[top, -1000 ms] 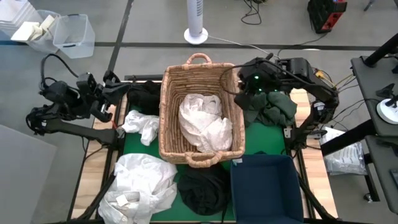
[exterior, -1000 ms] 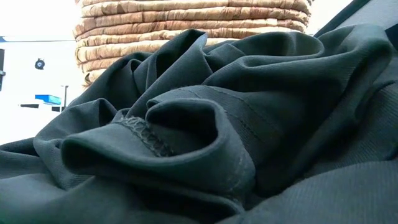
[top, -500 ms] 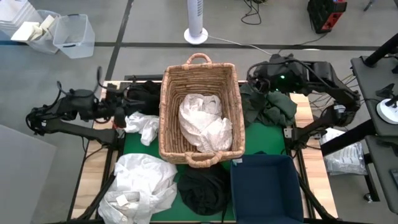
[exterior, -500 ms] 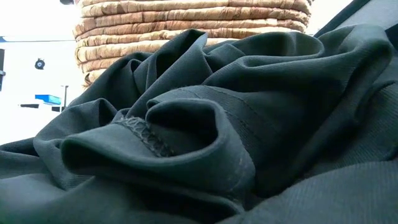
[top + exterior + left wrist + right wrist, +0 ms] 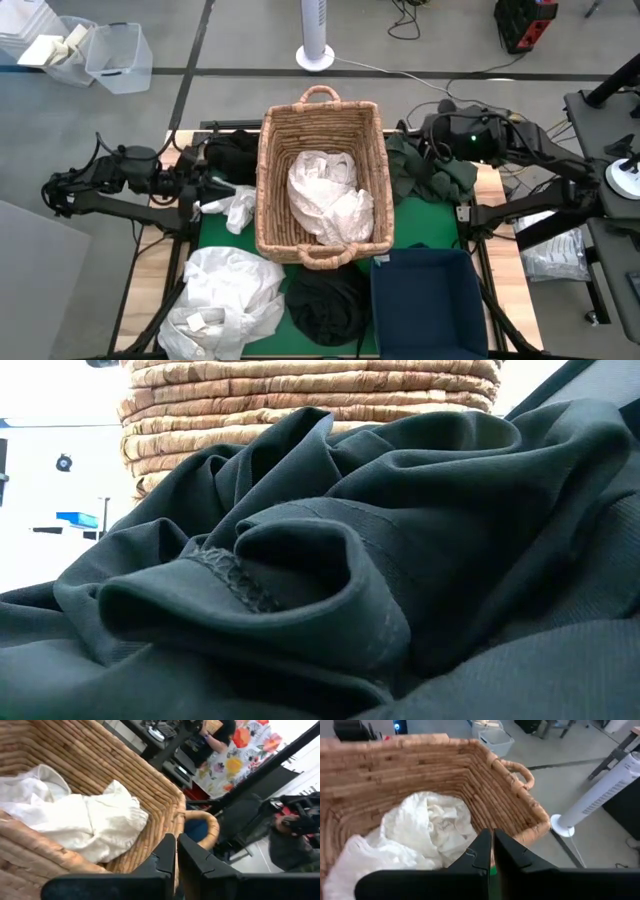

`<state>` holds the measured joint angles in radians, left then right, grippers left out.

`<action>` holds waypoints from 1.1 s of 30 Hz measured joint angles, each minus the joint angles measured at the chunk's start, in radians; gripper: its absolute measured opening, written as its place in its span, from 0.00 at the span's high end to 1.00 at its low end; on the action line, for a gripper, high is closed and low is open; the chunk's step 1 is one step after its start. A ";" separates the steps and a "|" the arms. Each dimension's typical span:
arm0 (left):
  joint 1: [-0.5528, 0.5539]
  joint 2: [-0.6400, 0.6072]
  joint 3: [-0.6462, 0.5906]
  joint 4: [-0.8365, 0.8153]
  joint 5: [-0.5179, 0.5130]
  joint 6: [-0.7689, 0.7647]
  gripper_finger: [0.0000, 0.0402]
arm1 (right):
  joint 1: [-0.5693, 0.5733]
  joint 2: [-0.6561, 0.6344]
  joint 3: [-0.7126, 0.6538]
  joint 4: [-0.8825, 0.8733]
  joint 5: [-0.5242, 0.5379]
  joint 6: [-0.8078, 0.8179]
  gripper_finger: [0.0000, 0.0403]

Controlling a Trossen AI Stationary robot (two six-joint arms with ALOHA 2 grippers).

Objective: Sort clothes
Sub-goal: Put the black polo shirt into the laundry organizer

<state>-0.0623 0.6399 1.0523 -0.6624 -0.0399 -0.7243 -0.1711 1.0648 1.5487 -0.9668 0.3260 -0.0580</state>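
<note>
A tan wicker basket (image 5: 320,180) stands mid-table with white clothes (image 5: 330,200) lying inside. Around it on the table lie more clothes. A white garment (image 5: 228,205) lies at the basket's left, a white pile (image 5: 225,300) at the near left, and a black garment (image 5: 325,305) in front. A dark green garment (image 5: 432,172) lies at the right and a black one (image 5: 230,150) at the far left. My left gripper (image 5: 220,186) is shut and empty, hovering left of the basket above the white garment and pointing at the basket. My right gripper (image 5: 425,128) is shut and empty, above the table's far right corner.
A dark blue bin (image 5: 425,300) stands at the near right, against the basket's near corner. The low view is filled by dark cloth (image 5: 350,560) with the basket (image 5: 310,400) behind. A white fan (image 5: 315,40) and plastic boxes (image 5: 110,55) stand on the floor beyond the table.
My right gripper has drawn back from beside the basket, above the dark green garment, toward the table's right edge, staying shut. My left gripper has tipped down and rolled until it points nearly level at the basket. The clothes lie as before.
</note>
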 joint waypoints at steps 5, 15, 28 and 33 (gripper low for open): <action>0.000 0.002 0.000 0.090 -0.040 0.010 1.00 | 0.000 -0.058 -0.069 0.087 -0.048 0.010 0.97; -0.003 0.051 0.001 0.217 -0.007 0.101 1.00 | 0.001 -0.097 -0.049 0.173 -0.140 0.038 0.97; -0.153 0.133 0.114 0.171 0.023 0.221 1.00 | 0.003 -0.099 -0.001 0.219 -0.222 0.141 0.97; -0.303 0.220 0.228 0.053 -0.084 0.294 1.00 | 0.003 -0.072 0.115 0.220 -0.222 0.184 0.97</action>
<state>-0.3654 0.8603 1.2805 -0.6094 -0.1244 -0.4299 -0.1680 0.9923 1.6637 -0.7464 0.1040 0.1265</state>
